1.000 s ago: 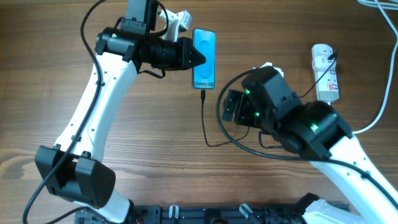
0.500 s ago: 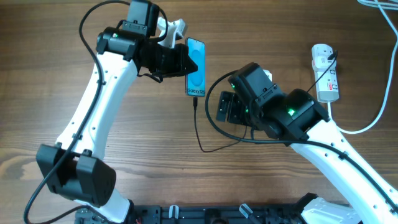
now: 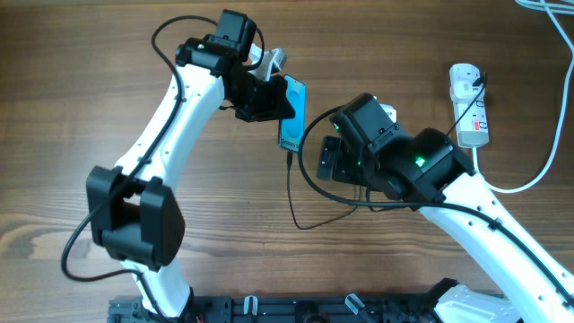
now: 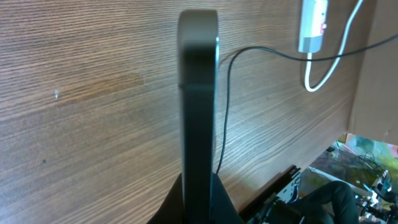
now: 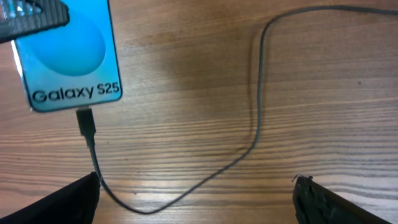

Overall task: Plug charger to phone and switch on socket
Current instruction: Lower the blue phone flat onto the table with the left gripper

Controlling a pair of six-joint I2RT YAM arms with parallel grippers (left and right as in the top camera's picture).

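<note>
My left gripper (image 3: 272, 99) is shut on the phone (image 3: 292, 114), which has a cyan screen and is tilted up on its long edge. In the left wrist view the phone (image 4: 199, 93) shows edge-on between the fingers (image 4: 198, 208). The charger's thin black cable (image 3: 293, 193) runs from the phone's lower short edge. Its connector tip (image 5: 86, 122) sits in the phone (image 5: 68, 56) by the "Galaxy S25" text. My right gripper (image 5: 199, 199) is wide open and empty above the cable loop (image 5: 258, 106). The white socket (image 3: 468, 106) lies at the far right with the black plug (image 3: 480, 82) in it.
The socket's thick white cord (image 3: 547, 161) loops along the right edge of the wooden table. The socket also shows in the left wrist view (image 4: 313, 25). A black rail (image 3: 314, 309) with the arm bases runs along the front edge.
My left arm has come down with the phone, turning it up on its edge; the cable end followed. My right arm shifted left a second ago, then held still.
</note>
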